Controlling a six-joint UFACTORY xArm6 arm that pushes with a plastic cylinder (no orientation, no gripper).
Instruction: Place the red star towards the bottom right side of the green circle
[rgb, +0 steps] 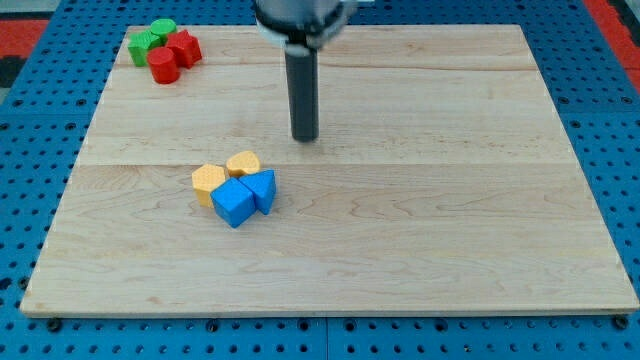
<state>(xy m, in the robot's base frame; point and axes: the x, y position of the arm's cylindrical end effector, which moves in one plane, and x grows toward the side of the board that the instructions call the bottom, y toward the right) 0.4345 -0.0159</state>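
My tip (305, 138) rests on the desk (450, 200) near its middle, a little toward the far side, with the dark rod rising straight up from it. There are no jaws here, only the rod, so nothing is held.

The red star (185, 46) sits in the far left corner of the desk, well apart from my tip. It touches the right side of the green circle (163, 29), slightly nearer than it, and presses against the red cylinder (163, 66), which stands just near and left of the star. A second green block (142, 45) lies against the circle's left; its shape is hard to make out.

Near and left of my tip, close but not touching, is a tight cluster: two yellow blocks (209, 182) (243, 163) on the far side and two blue blocks (234, 203) (262, 188) on the near side, all pressed together.
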